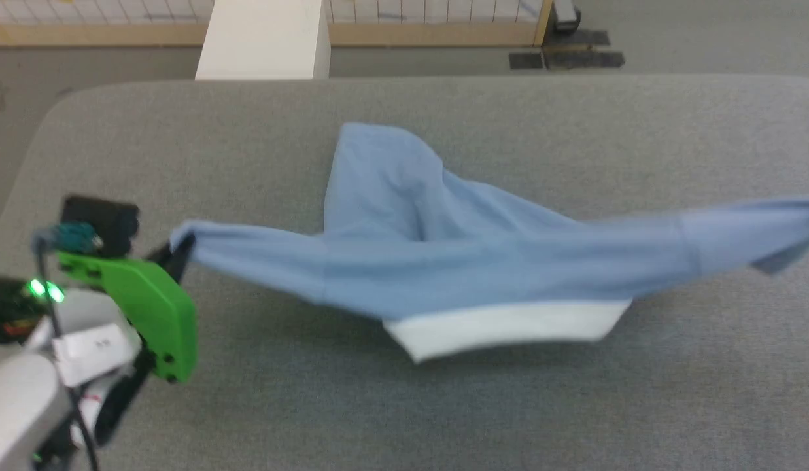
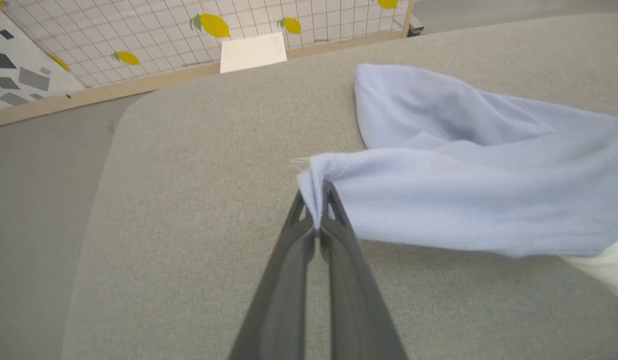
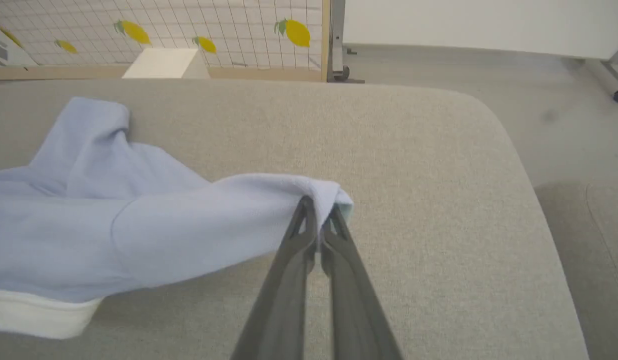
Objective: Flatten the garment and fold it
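Observation:
The garment (image 1: 443, 261), a light blue shirt with a white collar (image 1: 502, 330) hanging at its near edge, is stretched left to right above the grey table (image 1: 404, 405). At the left end my left gripper (image 1: 180, 252) is shut on one sleeve end; the left wrist view shows that cloth (image 2: 438, 200) pinched between the fingertips of the left gripper (image 2: 316, 207). In the right wrist view my right gripper (image 3: 318, 212) is shut on the other sleeve end of the garment (image 3: 139, 225). The shirt's body trails back onto the table behind.
A white box (image 1: 263, 39) stands on the floor beyond the table's far edge, in front of a wire grid fence (image 2: 139, 35) with yellow lemon shapes. Bare grey tabletop lies all around the shirt, and its rounded corners show at the left and right.

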Controlling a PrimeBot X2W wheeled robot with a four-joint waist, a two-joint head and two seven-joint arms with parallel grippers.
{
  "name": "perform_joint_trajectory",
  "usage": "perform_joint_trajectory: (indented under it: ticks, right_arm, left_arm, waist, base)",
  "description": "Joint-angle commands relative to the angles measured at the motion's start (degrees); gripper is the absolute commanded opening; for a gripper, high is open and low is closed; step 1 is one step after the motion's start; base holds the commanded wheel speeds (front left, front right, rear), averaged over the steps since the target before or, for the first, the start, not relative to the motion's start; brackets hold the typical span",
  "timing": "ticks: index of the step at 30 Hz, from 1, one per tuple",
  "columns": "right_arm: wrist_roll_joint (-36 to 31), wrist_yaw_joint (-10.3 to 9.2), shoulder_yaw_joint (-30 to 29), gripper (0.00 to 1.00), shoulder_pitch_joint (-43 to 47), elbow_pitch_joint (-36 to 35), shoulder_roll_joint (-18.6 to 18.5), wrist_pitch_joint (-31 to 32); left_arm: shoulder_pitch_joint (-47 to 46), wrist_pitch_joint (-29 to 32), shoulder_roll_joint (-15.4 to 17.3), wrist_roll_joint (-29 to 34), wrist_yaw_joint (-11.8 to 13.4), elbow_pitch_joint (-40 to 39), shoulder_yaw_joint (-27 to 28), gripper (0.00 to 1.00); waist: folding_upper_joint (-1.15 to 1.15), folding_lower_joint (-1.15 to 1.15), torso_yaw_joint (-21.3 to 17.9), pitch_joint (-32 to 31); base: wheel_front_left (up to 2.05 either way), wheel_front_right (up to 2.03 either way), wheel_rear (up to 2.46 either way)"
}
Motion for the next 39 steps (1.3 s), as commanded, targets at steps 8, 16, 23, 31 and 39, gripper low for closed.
perform_joint_trajectory:
  ticks: [8,16,23,31,39]
  right_arm:
    - [10.2,-0.09,-2.9,0.0,-12.5,-0.9,-2.9,2.9]
    - [10.7,-0.09,-2.2,0.0,-24.3,1.4,-6.2,3.0]
    - [11.4,-0.09,3.0,0.0,-38.3,6.4,-9.0,0.9]
    - [11.9,-0.09,11.1,0.0,-54.8,15.7,-12.5,-5.9]
    - [9.2,-0.09,20.9,0.0,-73.0,29.6,-13.8,-14.6]
  left_arm:
    - [-9.6,-0.9,4.5,-0.4,-3.1,-3.7,7.2,0.0]
    - [-20.0,-1.2,5.8,-1.2,-8.5,-3.7,11.6,0.0]
    - [-32.3,0.8,4.9,-2.5,-13.9,0.4,13.4,0.0]
    - [-52.4,4.6,0.7,1.4,-22.3,13.5,10.0,0.0]
    - [-74.9,2.2,-6.4,10.5,-29.3,33.6,6.0,0.0]
  waist:
    - [0.0,0.0,-1.7,-5.2]
    - [0.0,0.0,-2.8,-4.0]
    - [0.0,0.0,-4.1,1.1]
    - [0.0,0.0,-5.1,12.3]
    - [0.0,0.0,-6.1,22.8]
  base:
    - [0.0,0.0,0.0]
    - [0.0,0.0,0.0]
    - [0.0,0.0,0.0]
    - [0.0,0.0,0.0]
    - [0.0,0.0,0.0]
